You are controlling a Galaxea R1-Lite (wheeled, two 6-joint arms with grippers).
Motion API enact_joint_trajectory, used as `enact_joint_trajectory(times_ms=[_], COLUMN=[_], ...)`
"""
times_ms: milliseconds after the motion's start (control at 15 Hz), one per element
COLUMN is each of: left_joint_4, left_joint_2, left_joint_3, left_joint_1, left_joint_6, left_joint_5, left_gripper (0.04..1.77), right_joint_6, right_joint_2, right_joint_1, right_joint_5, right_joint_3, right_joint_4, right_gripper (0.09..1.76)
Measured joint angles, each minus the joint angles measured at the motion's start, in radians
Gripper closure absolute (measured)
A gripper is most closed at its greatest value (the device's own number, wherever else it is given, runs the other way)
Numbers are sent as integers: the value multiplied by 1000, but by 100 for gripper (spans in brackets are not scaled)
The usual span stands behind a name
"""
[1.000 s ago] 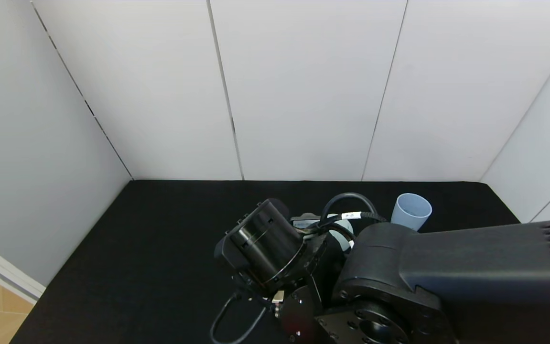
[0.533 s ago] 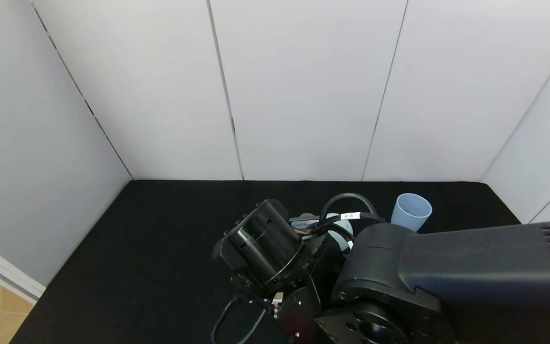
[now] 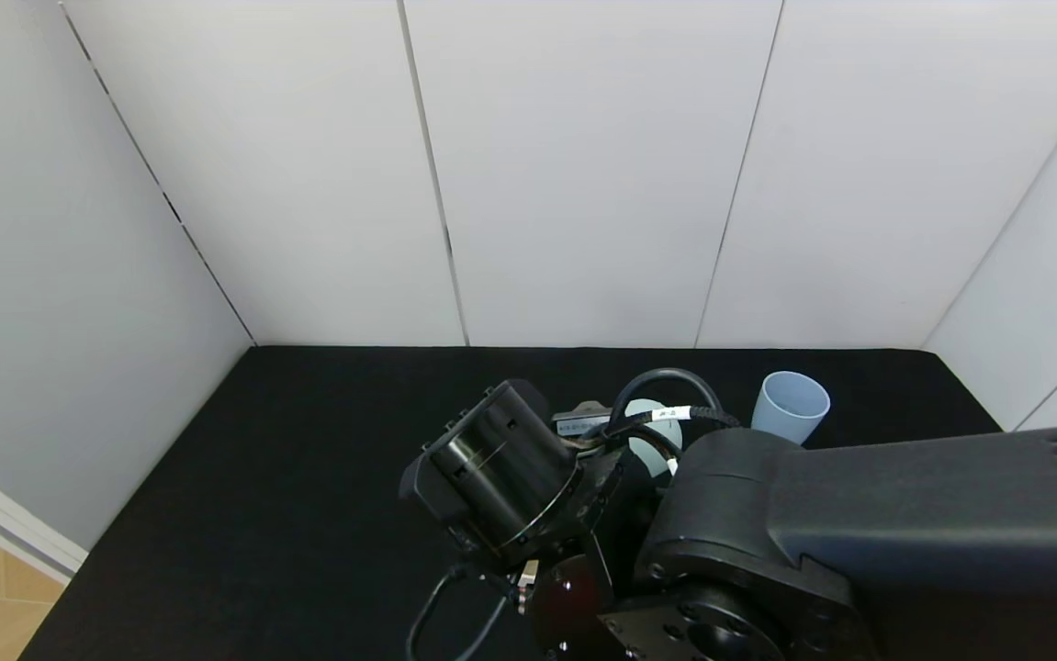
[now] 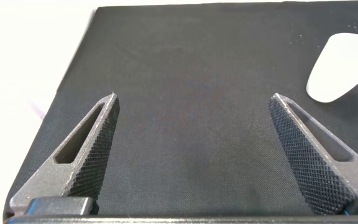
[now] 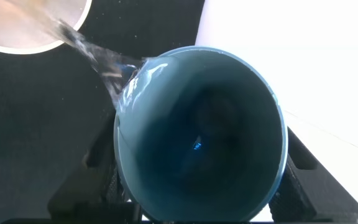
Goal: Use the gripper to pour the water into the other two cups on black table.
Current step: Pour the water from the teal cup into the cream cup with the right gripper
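Note:
My right gripper (image 5: 201, 186) is shut on a teal-green tumbler (image 5: 197, 143), which is tipped well over. Clear water (image 5: 101, 59) streams from its rim into the cream-white cup (image 5: 23, 25) just beside and below it. In the head view the right wrist (image 3: 500, 468) hides the gripper; a pale bit of cup (image 3: 652, 431) shows behind its cable. The light blue cup (image 3: 790, 404) stands upright farther right on the black table (image 3: 308, 459). My left gripper (image 4: 194, 98) is open and empty above bare table, with a pale tumbler (image 4: 344, 68) off to one side.
White wall panels (image 3: 583, 184) close in the table at the back and on both sides. The table's left half lies bare. The right arm's thick black links (image 3: 859, 532) fill the lower right of the head view.
The right wrist has shifted slightly left and turned a little further, and a bit more of the pale cup shows behind the cable. The blue cup has not moved.

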Motion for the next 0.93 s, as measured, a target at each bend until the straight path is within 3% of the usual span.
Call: enact_joint_trajectory(times_ms=[933], left_joint_4=[0], left_joint_2=[0], left_joint_3=[0], left_joint_1=[0], left_joint_6=[0], left_joint_5=[0], left_gripper=[9], right_joint_6=[-54], right_joint_2=[-4], right_joint_1=[14], right_joint_5=[-20], right_joint_3=[0], right_joint_4=[2], right_gripper=[62])
